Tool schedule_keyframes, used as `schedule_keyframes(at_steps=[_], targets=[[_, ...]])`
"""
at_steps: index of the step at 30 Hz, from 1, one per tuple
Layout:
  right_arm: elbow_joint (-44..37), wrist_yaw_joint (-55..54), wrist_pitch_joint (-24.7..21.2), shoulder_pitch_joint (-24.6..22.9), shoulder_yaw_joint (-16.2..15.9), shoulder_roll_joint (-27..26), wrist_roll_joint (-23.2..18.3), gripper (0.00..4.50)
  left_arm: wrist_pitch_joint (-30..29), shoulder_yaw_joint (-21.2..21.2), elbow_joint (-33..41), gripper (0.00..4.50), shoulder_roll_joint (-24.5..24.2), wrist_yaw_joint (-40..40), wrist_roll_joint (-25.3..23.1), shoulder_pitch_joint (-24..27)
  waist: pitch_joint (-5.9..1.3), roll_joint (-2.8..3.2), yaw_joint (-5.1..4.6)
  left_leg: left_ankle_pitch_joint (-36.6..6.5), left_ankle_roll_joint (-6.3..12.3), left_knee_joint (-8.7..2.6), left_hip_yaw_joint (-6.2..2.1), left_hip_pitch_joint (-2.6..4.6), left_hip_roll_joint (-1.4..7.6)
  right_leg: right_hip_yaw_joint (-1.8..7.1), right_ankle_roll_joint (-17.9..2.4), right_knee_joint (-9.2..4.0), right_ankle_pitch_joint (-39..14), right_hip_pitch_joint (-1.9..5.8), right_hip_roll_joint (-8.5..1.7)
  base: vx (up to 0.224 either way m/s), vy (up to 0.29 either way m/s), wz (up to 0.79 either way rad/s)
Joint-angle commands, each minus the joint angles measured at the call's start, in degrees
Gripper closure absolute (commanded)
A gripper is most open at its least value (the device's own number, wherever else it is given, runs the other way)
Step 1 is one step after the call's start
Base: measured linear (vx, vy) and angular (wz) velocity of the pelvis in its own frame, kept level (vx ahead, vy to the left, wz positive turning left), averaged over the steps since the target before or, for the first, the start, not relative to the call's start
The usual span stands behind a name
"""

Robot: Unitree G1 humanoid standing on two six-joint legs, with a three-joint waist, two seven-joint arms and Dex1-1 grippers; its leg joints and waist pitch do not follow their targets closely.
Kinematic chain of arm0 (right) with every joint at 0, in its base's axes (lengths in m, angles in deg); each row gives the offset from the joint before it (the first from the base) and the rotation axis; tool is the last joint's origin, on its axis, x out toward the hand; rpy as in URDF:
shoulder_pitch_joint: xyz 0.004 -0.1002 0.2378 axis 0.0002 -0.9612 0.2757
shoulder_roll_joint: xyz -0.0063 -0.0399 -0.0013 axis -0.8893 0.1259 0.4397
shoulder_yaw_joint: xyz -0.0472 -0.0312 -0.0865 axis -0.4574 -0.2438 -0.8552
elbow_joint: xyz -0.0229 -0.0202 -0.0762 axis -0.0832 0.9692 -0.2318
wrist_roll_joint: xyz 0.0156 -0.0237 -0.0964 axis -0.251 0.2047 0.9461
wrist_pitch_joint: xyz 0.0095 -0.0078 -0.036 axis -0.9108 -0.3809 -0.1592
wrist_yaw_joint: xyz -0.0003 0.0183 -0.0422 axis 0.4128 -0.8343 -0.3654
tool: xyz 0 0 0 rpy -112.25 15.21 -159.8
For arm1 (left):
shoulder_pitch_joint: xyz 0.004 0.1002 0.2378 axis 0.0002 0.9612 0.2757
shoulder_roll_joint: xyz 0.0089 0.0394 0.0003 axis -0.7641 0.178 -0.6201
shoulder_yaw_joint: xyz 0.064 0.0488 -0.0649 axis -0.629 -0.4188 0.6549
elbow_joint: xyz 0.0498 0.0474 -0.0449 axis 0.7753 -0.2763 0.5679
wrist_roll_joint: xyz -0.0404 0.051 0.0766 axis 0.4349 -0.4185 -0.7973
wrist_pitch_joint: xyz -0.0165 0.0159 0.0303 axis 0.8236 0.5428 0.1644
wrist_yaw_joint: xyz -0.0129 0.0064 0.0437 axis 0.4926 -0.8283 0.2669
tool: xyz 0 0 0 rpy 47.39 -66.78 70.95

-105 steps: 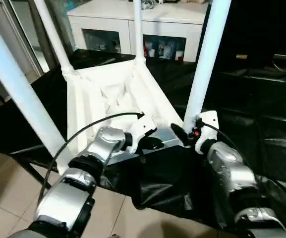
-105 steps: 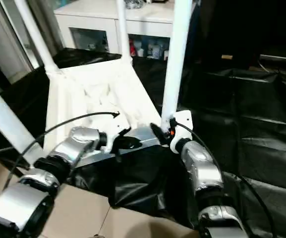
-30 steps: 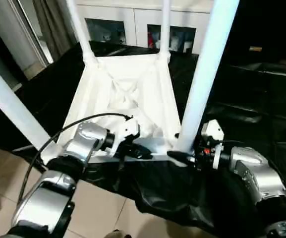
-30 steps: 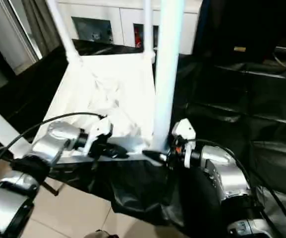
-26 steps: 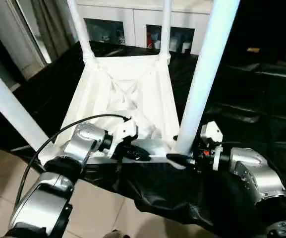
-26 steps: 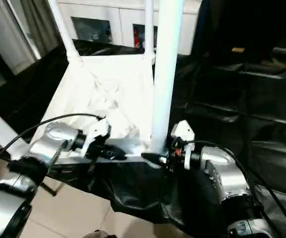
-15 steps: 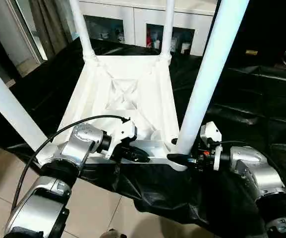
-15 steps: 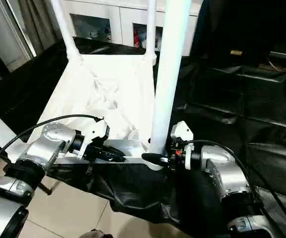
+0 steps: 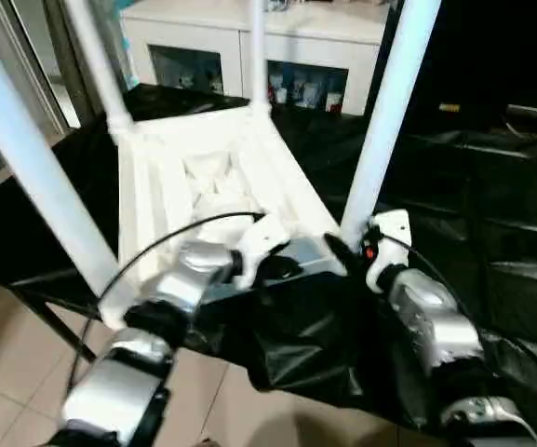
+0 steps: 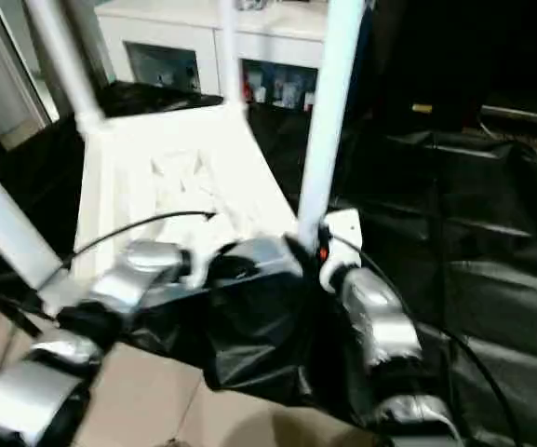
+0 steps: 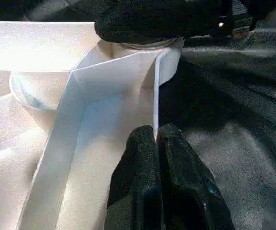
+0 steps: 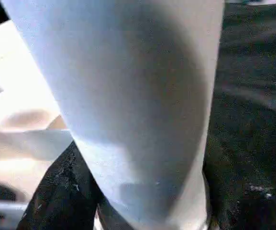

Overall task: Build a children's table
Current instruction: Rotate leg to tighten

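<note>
A black plastic sheet [image 9: 491, 233] covers the work surface across the right and lower frame. On it, centre-left, the small all-white plastic children's table [image 9: 203, 177] lies upside down, four round tapered legs rising. A white cabinet with glass doors [image 9: 296, 65] stands at the upper centre. The left gripper [image 11: 158, 139] has its black fingers pinching the table's thin near rim. The right gripper [image 9: 342, 253] clasps the base of the near right leg [image 12: 128, 96], fingers either side.
</note>
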Motion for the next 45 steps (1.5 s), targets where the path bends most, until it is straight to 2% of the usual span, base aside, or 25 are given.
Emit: schedule_keyframes(at_steps=[1,2,4,6,12,13,14,15,16,17,18,19,21,22,23,24,26,27,29,31,33,38,42,44,45], targets=[[4.0,1.6,-2.5,-1.4,-5.4,-3.8,3.3,1.94,0.8,-0.6,0.2,4.5,4.4,1.8,1.5,-1.8,-1.98,-0.6,-0.37,-22.7,-2.02,-5.51,-3.55,1.15,5.51,4.3,-6.9,-5.9,-26.9,0.35,-6.07,0.0,0.0,0.0],[3.8,2.8,-1.3,-1.4,-6.3,-3.8,3.7,1.94,1.1,-0.7,-0.1,4.5,4.7,1.3,1.4,-2.0,-2.0,-0.52,-0.37,-22.5,-1.88,-5.53,-3.57,1.02,5.5,4.34,-7.2,-5.72,-26.3,0.46,-6.07,0.0,0.0,0.0],[3.1,5.5,0.9,-1.5,-7.4,-3.4,3.8,1.38,1.8,-1.0,-0.6,4.5,4.4,-0.4,1.5,-2.2,-2.22,-0.68,-0.21,-20.6,-1.12,-5.47,-3.38,0.75,5.49,4.59,-8.1,-5.43,-23.6,0.67,-6.18,0.0,0.0,0.0],[2.0,9.7,1.7,-1.7,-7.7,-2.4,2.5,1.19,2.3,-1.3,-0.1,4.5,3.1,-3.5,1.7,-1.6,-2.38,-0.72,0.06,-19.1,-0.17,-5.29,-3.18,0.72,5.53,4.74,-9.1,-5.24,-21.9,0.8,-6.28,0.0,0.0,0.0],[-0.1,18.0,3.4,-2.1,-8.7,1.9,1.2,1.14,3.1,-2.4,2.0,4.5,-0.7,-10.8,2.1,0.3,-2.79,-1.04,0.4,-14.9,2.21,-4.9,-2.76,0.37,5.51,4.77,-11.1,-4.53,-17.4,1.22,-6.03,0.0,0.0,0.0],[-0.6,20.4,3.6,-2.2,-9.0,2.9,0.9,1.14,3.2,-2.5,2.4,4.5,-1.6,-12.3,2.2,0.6,-3.05,-0.93,0.47,-12.1,2.93,-4.75,-2.77,-0.22,5.58,4.72,-11.7,-3.9,-14.2,1.68,-6.05,0.0,0.0,0.0],[-1.1,23.2,3.8,-2.4,-9.4,4.1,0.5,1.14,3.4,-2.7,2.8,4.5,-2.6,-14.0,2.3,1.0,-3.18,-0.89,0.59,-10.8,3.36,-4.65,-2.69,-0.15,5.62,4.63,-12.0,-3.72,-12.4,1.63,-5.94,0.053,-0.027,-0.03],[-1.6,26.5,4.2,-2.6,-9.6,5.4,0.2,1.14,3.4,-2.8,3.3,4.5,-3.8,-16.3,2.5,1.4,-3.44,-0.92,0.75,-7.1,5.11,-4.12,-2.36,-0.32,5.63,4.51,-13.9,-2.74,-5.4,1.66,-5.61,0.059,-0.021,-0.01],[-2.0,29.5,4.9,-2.8,-9.7,6.7,0.0,1.14,3.5,-3.1,4.1,4.5,-5.0,-19.0,2.8,2.0,-3.57,-0.86,0.89,-6.1,5.74,-3.95,-2.35,-0.39,5.57,4.42,-14.5,-2.37,-3.1,1.78,-5.62,0.059,-0.021,-0.01],[-2.4,31.8,5.0,-3.0,-9.7,7.5,-0.4,1.14,3.4,-3.3,4.8,4.5,-5.9,-21.2,3.1,2.4,-3.84,-0.98,1.0,-3.4,7.44,-3.41,-2.23,-0.71,5.34,4.36,-15.4,-1.6,2.2,1.91,-5.46,0.056,-0.013,-0.01],[-2.8,34.1,4.8,-3.0,-9.5,8.4,-1.1,1.14,3.1,-3.6,5.6,4.5,-6.9,-23.6,3.4,2.9,-4.25,-1.08,1.16,-0.1,9.58,-2.78,-2.18,-0.69,5.22,4.34,-16.2,-0.66,8.6,1.69,-5.34,0.051,-0.01,0.03],[-3.1,35.9,4.6,-3.0,-9.3,9.1,-1.8,1.14,3.0,-3.8,6.2,4.5,-7.8,-25.4,3.6,3.2,-4.46,-0.91,1.34,1.7,10.71,-2.46,-2.24,-0.58,5.28,4.28,-16.7,-0.17,11.4,1.43,-5.24,0.051,-0.01,0.03],[-3.8,38.7,3.5,-3.1,-9.2,10.2,-3.0,1.14,2.9,-3.8,6.7,4.5,-9.2,-27.7,4.1,3.6,-4.62,-1.08,1.4,4.9,13.48,-1.71,-2.33,-1.21,5.12,4.13,-17.5,0.72,17.1,1.3,-5.21,0.0,0.0,0.0],[-3.9,39.4,3.4,-3.0,-9.3,10.6,-3.2,1.14,3.0,-3.7,6.8,4.5,-9.4,-28.1,4.2,3.6,-4.67,-0.81,1.78,4.9,14.07,-1.37,-2.37,-1.15,5.32,4.13,-17.6,0.9,17.2,0.76,-5.21,0.0,0.0,0.0],[-4.0,40.6,3.2,-3.0,-9.3,11.1,-3.5,1.14,3.0,-3.5,6.8,4.5,-10.0,-28.7,4.4,3.6,-4.31,-0.74,1.95,3.2,14.05,-1.46,-2.38,-1.36,5.46,3.98,-17.4,0.6,14.2,0.6,-5.14,0.0,0.0,0.0],[-4.0,40.6,3.2,-3.0,-9.3,11.1,-3.5,1.14,3.0,-3.5,6.8,4.5,-10.0,-28.7,4.4,3.6,-4.07,-0.75,2.09,0.2,12.86,-1.85,-2.44,-1.29,5.65,3.97,-16.8,0.03,8.8,0.7,-5.25,0.0,0.0,0.0],[-3.9,42.2,2.9,-2.9,-9.5,11.6,-3.8,1.14,3.1,-3.5,6.9,4.5,-10.5,-29.1,4.6,3.6,-3.87,-0.63,2.07,-2.6,11.07,-2.23,-2.5,-1.16,5.83,3.98,-16.4,-0.45,3.7,0.69,-5.25,0.0,0.0,0.0],[-3.9,42.9,2.9,-2.8,-9.6,11.8,-3.8,1.4,3.1,-3.4,6.9,4.5,-10.7,-29.2,4.7,3.6,-3.44,-0.67,1.86,-6.9,8.12,-2.83,-2.5,-1.01,5.95,4.16,-15.8,-1.22,-2.7,0.66,-5.18,0.0,0.0,0.0],[-3.6,44.9,3.0,-2.8,-10.2,12.6,-3.5,1.48,2.9,-3.2,7.1,4.5,-11.0,-29.6,4.8,3.5,-3.24,-0.8,1.84,-10.0,5.5,-3.19,-2.43,-0.73,5.87,4.46,-15.0,-1.8,-7.4,0.73,-5.35,0.0,0.0,0.0],[-3.5,45.7,3.0,-2.9,-10.5,12.9,-3.5,1.67,2.7,-3.0,7.2,4.5,-11.1,-29.6,4.9,3.4,-3.24,-0.76,1.88,-10.0,4.5,-3.26,-2.35,-0.63,5.88,4.68,-14.6,-1.9,-8.0,0.66,-5.39,0.0,0.0,0.0],[-3.6,45.9,2.8,-3.0,-10.5,13.0,-3.7,1.87,2.6,-3.0,7.2,4.5,-11.0,-29.6,5.0,3.4,-3.39,-0.84,1.82,-8.5,4.5,-3.22,-2.4,-0.78,5.81,4.66,-14.7,-1.6,-6.0,0.77,-5.3,0.0,0.0,0.0],[-4.3,46.5,2.0,-3.5,-10.7,12.9,-4.3,1.93,2.5,-3.1,7.3,4.5,-10.7,-29.1,5.2,3.6,-3.66,-1.02,1.91,-4.7,6.88,-2.68,-2.28,-1.09,5.54,4.55,-15.5,-0.92,0.0,0.88,-5.27,0.0,0.0,0.0],[-4.7,45.7,1.5,-4.1,-10.7,12.5,-3.9,1.94,2.6,-2.6,6.6,4.5,-9.7,-25.9,5.0,3.5,-3.6,-1.01,2.02,-5.2,7.37,-2.65,-2.28,-1.07,5.57,4.47,-15.1,-1.24,-1.9,0.81,-5.31,0.0,0.0,0.0],[-4.6,41.8,1.0,-4.7,-10.4,11.4,-3.0,1.94,2.6,-1.7,5.0,4.5,-8.3,-20.9,4.2,2.6,-3.46,-1.01,2.11,-6.3,6.79,-2.79,-2.3,-0.96,5.63,4.49,-14.8,-1.51,-3.8,0.72,-5.3,0.0,0.0,0.0],[-4.1,38.3,1.1,-4.8,-10.0,10.5,-2.1,1.94,2.5,-1.3,4.0,4.5,-7.6,-18.4,3.9,2.0,-3.28,-0.94,2.13,-8.2,5.48,-3.09,-2.36,-0.72,5.77,4.58,-14.4,-1.89,-6.8,0.51,-5.28,0.0,0.0,0.0]])
